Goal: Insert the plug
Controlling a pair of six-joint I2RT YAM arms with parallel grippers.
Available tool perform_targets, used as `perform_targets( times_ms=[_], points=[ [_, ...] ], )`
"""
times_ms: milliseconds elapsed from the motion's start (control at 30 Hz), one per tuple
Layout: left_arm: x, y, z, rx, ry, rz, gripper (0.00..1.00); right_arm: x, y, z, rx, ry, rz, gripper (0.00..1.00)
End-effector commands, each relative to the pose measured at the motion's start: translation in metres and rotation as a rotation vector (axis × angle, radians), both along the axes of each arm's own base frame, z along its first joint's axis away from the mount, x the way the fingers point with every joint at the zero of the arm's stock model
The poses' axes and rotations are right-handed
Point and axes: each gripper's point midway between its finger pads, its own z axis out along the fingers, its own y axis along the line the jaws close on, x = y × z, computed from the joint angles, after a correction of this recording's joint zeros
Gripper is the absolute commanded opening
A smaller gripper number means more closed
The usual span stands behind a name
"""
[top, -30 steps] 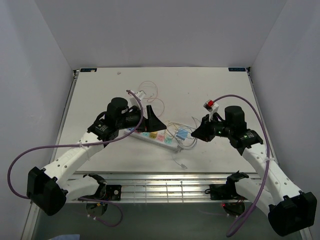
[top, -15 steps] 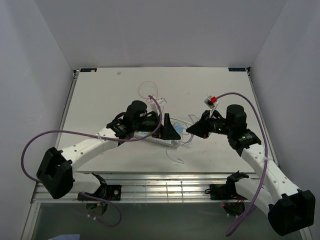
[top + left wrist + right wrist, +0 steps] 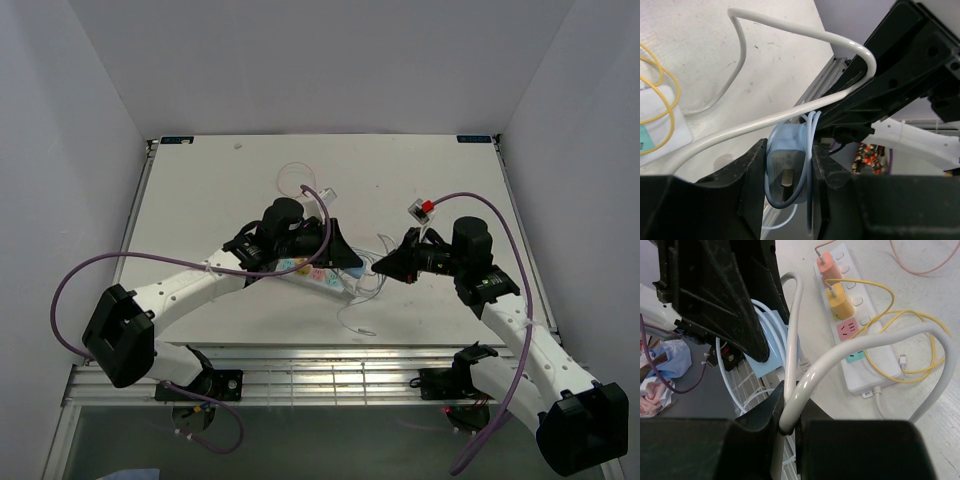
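Two grippers meet nose to nose at the right end of the power strip [image 3: 308, 271]; from above their black bodies hide the plug partly.

Left gripper [image 3: 788, 175]: fingers closed tight on a light-blue plug [image 3: 785, 152], which is apart from the strip. Its lower face is cut off by the dark, blurred fingers (prongs hard to make out).

Right gripper [image 3: 788, 412]: jaws pinched on the thick white cable [image 3: 805, 382], which arcs away and bends back down at right.

On the strip, an orange plug [image 3: 826, 262] and a yellow plug [image 3: 841, 300] are seated. The pink and teal sockets next to them stand free.
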Motion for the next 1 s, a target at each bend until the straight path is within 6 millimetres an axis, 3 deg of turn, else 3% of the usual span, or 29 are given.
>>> perform_targets(
  times_ms=[0, 33, 67, 133, 233, 267, 367, 533, 600, 633, 700, 767, 833, 867, 900, 967],
  points=[
    [0.005, -0.012, 0.018, -0.042, -0.041, -0.008, 0.24, 0.002, 0.004, 0.026, 0.058, -0.096, 0.017, 0.08],
    [0.004, -0.013, 0.017, -0.042, -0.038, -0.018, 0.19, 0.005, 0.003, 0.026, 0.057, -0.094, -0.007, 0.08],
    [0.002, -0.014, 0.016, -0.042, -0.029, -0.024, 0.06, 0.007, 0.002, 0.028, 0.062, -0.095, -0.024, 0.08],
    [0.001, -0.015, 0.015, -0.04, -0.028, -0.027, 0.0, 0.013, 0.001, 0.03, 0.064, -0.098, -0.059, 0.08],
    [0.001, -0.013, 0.013, -0.028, -0.025, -0.011, 0.0, 0.02, -0.002, 0.029, 0.062, -0.07, -0.11, 0.35],
    [0.001, -0.011, 0.012, -0.021, -0.021, -0.008, 0.0, 0.021, -0.002, 0.025, 0.056, -0.051, -0.119, 0.56],
    [-0.001, -0.006, 0.012, -0.008, -0.025, 0.007, 0.0, 0.03, -0.007, 0.021, 0.036, -0.033, -0.182, 0.8],
    [-0.009, 0.006, 0.006, 0.011, -0.006, 0.026, 0.0, 0.063, -0.031, 0.022, -0.008, -0.043, -0.414, 0.89],
    [-0.014, 0.011, 0.014, -0.006, -0.017, 0.026, 0.0, 0.082, -0.047, 0.025, -0.046, -0.045, -0.545, 0.95],
    [-0.017, 0.013, 0.016, -0.009, -0.019, 0.027, 0.0, 0.083, -0.056, 0.012, -0.106, 0.001, -0.59, 0.96],
    [-0.021, 0.022, 0.029, -0.024, -0.046, 0.042, 0.0, 0.094, -0.074, 0.007, -0.176, 0.012, -0.692, 0.97],
    [-0.018, 0.034, 0.035, 0.008, -0.071, 0.099, 0.0, 0.091, -0.087, -0.01, -0.247, 0.067, -0.742, 0.95],
    [-0.015, 0.05, 0.057, 0.007, -0.12, 0.167, 0.0, 0.083, -0.095, -0.032, -0.33, 0.11, -0.748, 0.9],
    [-0.008, 0.065, 0.052, 0.066, -0.12, 0.256, 0.0, 0.08, -0.102, -0.044, -0.379, 0.14, -0.767, 0.9],
    [-0.006, 0.077, 0.062, 0.069, -0.139, 0.311, 0.0, 0.075, -0.108, -0.061, -0.428, 0.179, -0.779, 0.9],
    [0.01, 0.11, 0.061, 0.154, -0.143, 0.5, 0.0, 0.067, -0.137, -0.091, -0.553, 0.259, -0.912, 0.9]
  ],
)
